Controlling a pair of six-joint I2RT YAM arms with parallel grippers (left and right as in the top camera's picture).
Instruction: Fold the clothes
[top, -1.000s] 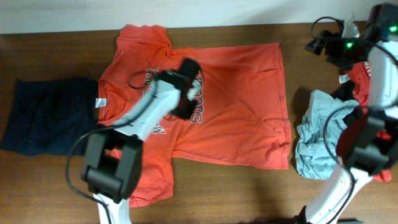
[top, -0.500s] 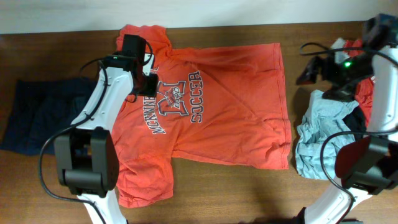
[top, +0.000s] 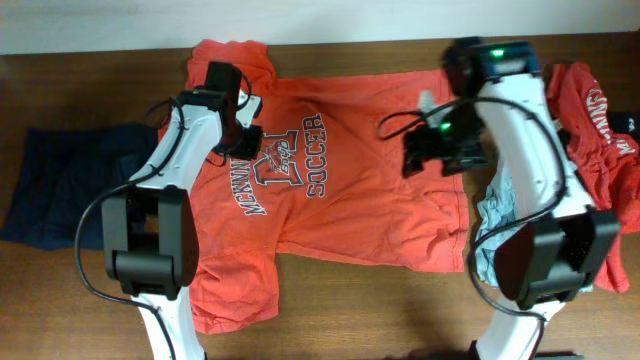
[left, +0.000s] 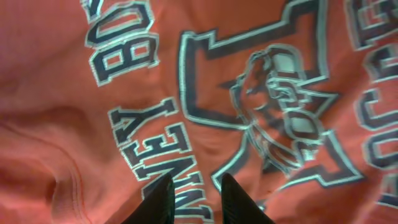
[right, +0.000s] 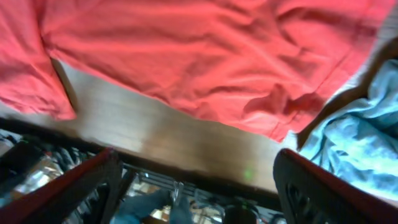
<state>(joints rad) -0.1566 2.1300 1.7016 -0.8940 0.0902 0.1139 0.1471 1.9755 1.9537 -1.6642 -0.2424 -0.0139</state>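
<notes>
Now that my right end effector (right: 194, 160) has swung off the clothes pile (top: 585, 100) to hover spread over the orange T-shirt (top: 370, 215)'s hem, and my left end effector (left: 196, 182) has narrowed to a slim gap above its print, the shirt, flat on the surface (top: 60, 300), looks fold-ready.

A dark brown wooden worktop (top: 50, 300) with a fine lengthwise grain fills nearly the whole overhead view, running from the left edge to the right. Along its far side lies a plain pale strip (top: 320, 20), though whether it is wall or floor cannot be told. In the right wrist view the bare wood (right: 186, 137) carries a soft, diffuse sheen, and past its edge there is only dim, blurred clutter (right: 155, 199), too unclear to name.
</notes>
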